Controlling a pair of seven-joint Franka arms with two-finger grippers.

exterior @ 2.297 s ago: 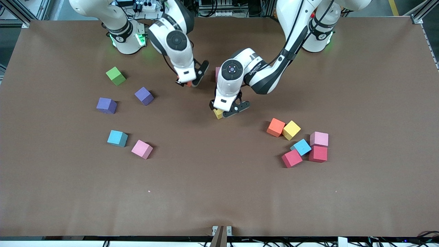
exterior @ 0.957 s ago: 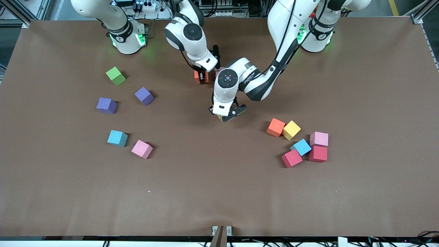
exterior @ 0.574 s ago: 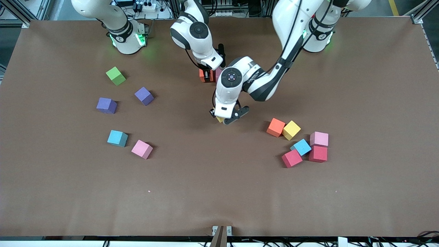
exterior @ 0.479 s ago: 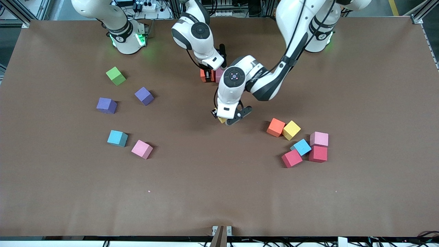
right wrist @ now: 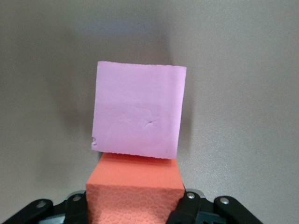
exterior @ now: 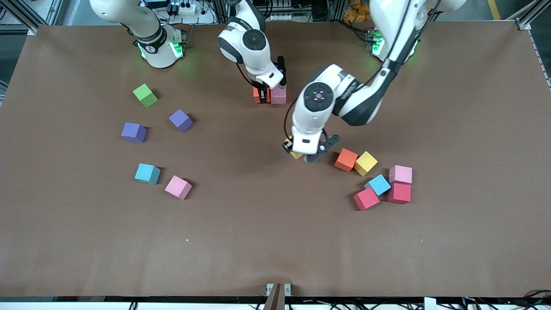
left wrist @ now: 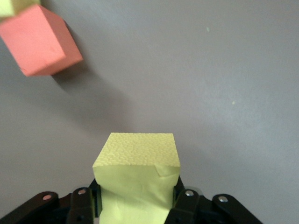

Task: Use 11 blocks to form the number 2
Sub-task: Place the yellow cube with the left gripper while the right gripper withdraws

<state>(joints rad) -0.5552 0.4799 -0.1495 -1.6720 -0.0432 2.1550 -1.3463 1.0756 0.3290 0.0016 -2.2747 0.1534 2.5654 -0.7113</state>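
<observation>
Two grippers, both loaded, as we read it. We note the left gripper over the middle of the brown worktop, clamped on a yellow block whose foam face shows a fine pebbled grain and one pinched corner. The right gripper sits low near the worktop's edge where the arm bases stand, closed on an orange block; that block's face abuts a light pink block, matte, with a small crease and a nicked corner.

Loose cubes, all equal in size with sharp edges: toward the left arm's end we see an orange cube touching a yellow cube, then a tight cluster of a light blue cube, a pink cube and two crimson cubes. Toward the right arm's end we count two purple cubes, a green cube, a light blue one and a pink one, well apart.
</observation>
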